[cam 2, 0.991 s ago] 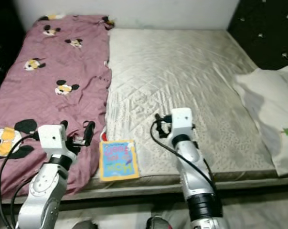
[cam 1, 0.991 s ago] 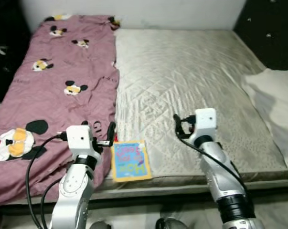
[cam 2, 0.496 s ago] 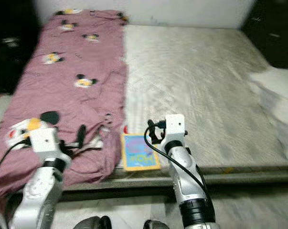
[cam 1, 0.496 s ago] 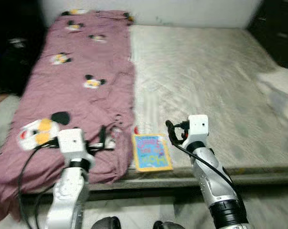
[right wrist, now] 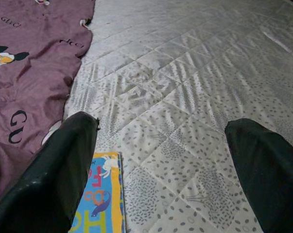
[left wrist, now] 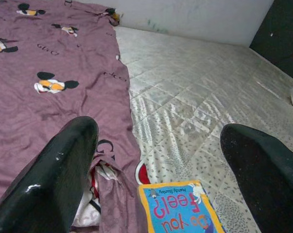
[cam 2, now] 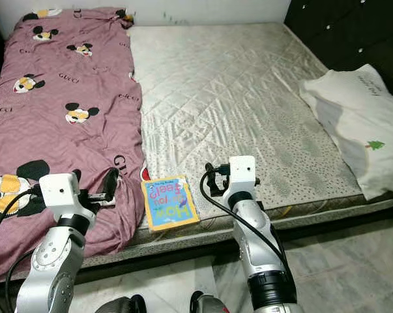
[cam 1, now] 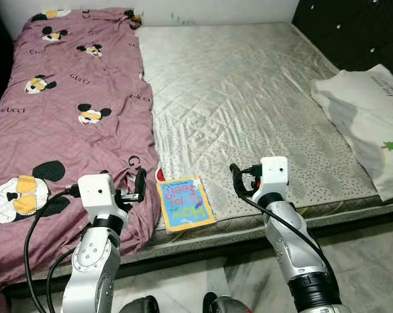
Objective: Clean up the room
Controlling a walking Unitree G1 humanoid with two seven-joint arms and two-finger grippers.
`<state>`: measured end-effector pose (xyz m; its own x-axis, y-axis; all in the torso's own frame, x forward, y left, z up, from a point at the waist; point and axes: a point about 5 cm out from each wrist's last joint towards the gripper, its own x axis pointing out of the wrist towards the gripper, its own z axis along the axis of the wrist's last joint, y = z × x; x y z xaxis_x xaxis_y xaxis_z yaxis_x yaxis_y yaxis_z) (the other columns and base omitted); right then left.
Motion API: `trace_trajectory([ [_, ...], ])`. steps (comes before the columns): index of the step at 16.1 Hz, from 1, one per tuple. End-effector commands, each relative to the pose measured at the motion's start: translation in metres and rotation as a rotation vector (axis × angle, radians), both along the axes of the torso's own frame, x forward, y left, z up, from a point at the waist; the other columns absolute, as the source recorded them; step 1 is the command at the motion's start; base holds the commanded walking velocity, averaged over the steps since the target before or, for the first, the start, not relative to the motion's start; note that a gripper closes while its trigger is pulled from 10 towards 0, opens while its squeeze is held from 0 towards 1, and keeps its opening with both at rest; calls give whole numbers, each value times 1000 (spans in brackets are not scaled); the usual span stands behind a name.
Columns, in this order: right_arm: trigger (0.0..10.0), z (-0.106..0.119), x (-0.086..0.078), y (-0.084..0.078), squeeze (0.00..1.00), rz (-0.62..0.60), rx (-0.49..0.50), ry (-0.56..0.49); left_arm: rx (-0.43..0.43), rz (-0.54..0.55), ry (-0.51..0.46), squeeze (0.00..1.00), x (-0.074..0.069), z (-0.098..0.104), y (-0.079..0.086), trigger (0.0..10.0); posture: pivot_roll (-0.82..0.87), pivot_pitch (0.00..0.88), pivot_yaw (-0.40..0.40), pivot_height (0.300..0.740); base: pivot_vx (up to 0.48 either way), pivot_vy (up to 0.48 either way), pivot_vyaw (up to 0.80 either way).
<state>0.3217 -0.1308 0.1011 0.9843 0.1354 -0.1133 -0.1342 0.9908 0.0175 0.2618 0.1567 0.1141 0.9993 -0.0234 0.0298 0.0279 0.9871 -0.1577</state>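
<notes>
Scene: While the robot stands at the foot of the bed (cam 1: 248,85), both arms are raised over its near edge, and nothing is in hand.
Step in hand: An approach, by my reading; the tidying proper is not yet begun.
Task's thing: The children's book (cam 1: 185,203) lies flat at the mattress's near edge, at about 6 o'clock on the bed, cover up, blue with a yellow border and the words "Do you feel?" legible in the left wrist view.
Left pincer (cam 1: 139,184): Fingers apart and empty, poised above the rumpled hem of the pink cartoon-mouse sheet (cam 1: 59,117), just to the 9 o'clock side of the book.
Right pincer (cam 1: 237,181): Fingers apart, empty too, over bare quilted mattress to the 3 o'clock side of the book, close by but not touching.
Other clutter: A white pillow (cam 1: 365,117) with a small green tree printed on it sits at the 3 o'clock edge, lying on the bed. The sheet covers the bed's 9 o'clock half, bunched at its near hem.
Next move: I'd say the book is the pick. It lies flat, so a finger must slide under an edge, and the edge overhanging the mattress looks the easiest to catch.
Containers: No bin, basket or box can be made out, so where the book should go cannot be told.
</notes>
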Motion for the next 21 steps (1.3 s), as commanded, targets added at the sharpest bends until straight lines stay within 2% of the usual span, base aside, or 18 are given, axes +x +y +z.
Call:
trace_trajectory([
  [1,10000,1,1,-1,0,0,-17,-3,13,6,2,0,-1,1,0,10000,-29,160,-48,740,0,0,0],
  [3,10000,1,2,-1,0,6,-35,-7,7,3,1,0,0,1,-1,10000,-31,159,-49,740,0,-187,0],
  [10,10000,1,3,-1,0,1,-45,-9,8,-2,-8,0,2,2,-2,10000,-36,155,-49,740,0,-465,0],
  [12,10000,1,4,-1,0,2,-46,-11,-20,-2,-21,0,3,4,-3,10000,-35,155,-47,740,0,0,0],
  [14,10000,2,4,-2,0,-2,-47,-12,12,-1,-36,0,3,5,-1,10000,-33,157,-44,740,0,0,0],
  [17,10000,0,3,-2,0,-5,-42,-9,3,-63,-67,0,1,9,-5,10000,-31,160,-42,740,0,0,0],
  [21,10000,0,3,-1,0,2,-50,-12,-6,-85,-78,0,-1,11,-6,10000,-30,161,-40,740,328,0,0],
])
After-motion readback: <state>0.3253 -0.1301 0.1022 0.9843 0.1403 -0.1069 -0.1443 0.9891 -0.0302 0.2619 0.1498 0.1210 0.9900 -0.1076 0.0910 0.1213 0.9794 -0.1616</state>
